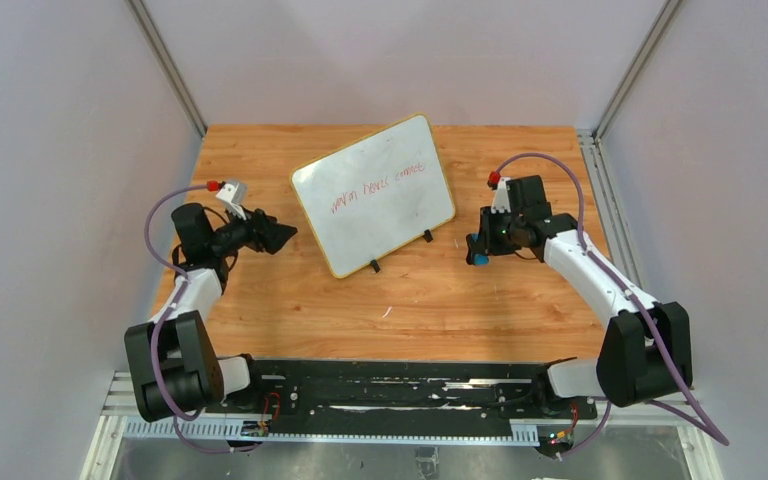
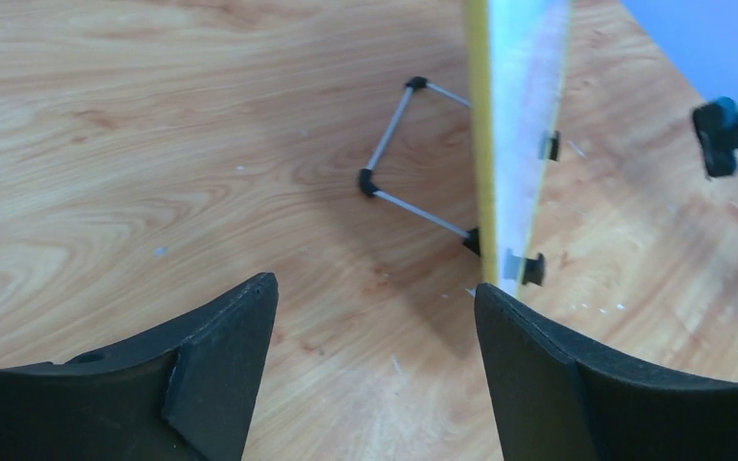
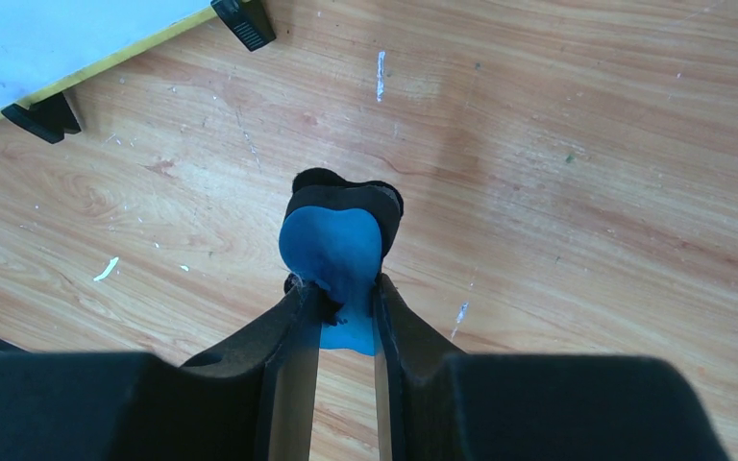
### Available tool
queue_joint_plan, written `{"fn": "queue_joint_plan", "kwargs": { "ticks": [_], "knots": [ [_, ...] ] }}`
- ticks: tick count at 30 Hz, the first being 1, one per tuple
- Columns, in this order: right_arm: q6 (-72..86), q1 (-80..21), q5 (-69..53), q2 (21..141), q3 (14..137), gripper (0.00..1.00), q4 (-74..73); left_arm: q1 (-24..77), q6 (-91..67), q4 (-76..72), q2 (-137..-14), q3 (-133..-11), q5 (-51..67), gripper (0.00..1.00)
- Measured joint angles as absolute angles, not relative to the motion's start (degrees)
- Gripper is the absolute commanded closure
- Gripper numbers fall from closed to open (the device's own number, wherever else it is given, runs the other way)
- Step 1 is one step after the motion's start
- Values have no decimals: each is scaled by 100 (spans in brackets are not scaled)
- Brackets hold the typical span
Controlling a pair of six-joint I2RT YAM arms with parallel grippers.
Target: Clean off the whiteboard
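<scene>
Top external view: the wooden counter [image 1: 290, 300] fills the middle of the frame, and the whiteboard [image 1: 375, 190] stands propped on it in the upper centre. It is turned so that its lower yellow-rimmed edge runs from lower left up to the right.

The left arm [image 1: 185, 300] rises along the left side of the frame and the right arm [image 1: 600, 280] along the right side. The board lies between them.

The left hand [image 1: 282, 236] sits just beside the board's left edge. In the left wrist view this hand [image 2: 377, 288] is released, its two dark fingers [image 2: 221, 365] spread wide with bare counter between them. The whiteboard [image 2: 519, 96] shows there edge-on in the upper right, its yellow rim ending just above the tip of the finger on the right. I cannot tell whether they touch.

The right hand [image 1: 477, 250] hangs off the board's lower right corner, apart from it. In the right wrist view that hand [image 3: 344, 298] is clenched on a blue-and-black eraser [image 3: 332, 250], which sticks out past the fingertips above the counter.

Behind the board, the left wrist view shows a thin wire stand [image 2: 394, 182] with black corner joints resting on the wood. Small black clip feet [image 3: 243, 21] grip the bottom rim. Faint red handwriting [image 1: 378, 187] crosses the middle of the board's face.
</scene>
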State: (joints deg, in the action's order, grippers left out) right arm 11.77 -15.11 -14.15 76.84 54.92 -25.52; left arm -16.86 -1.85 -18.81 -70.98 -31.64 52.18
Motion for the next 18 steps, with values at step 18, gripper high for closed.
{"fn": "queue_joint_plan", "kwargs": {
  "ticks": [18],
  "knots": [
    [1170,-1597,-1406,7909,5784,99,-2543,-1686,-513,-1865,-6796,-3516,6309,23]
  ]
}}
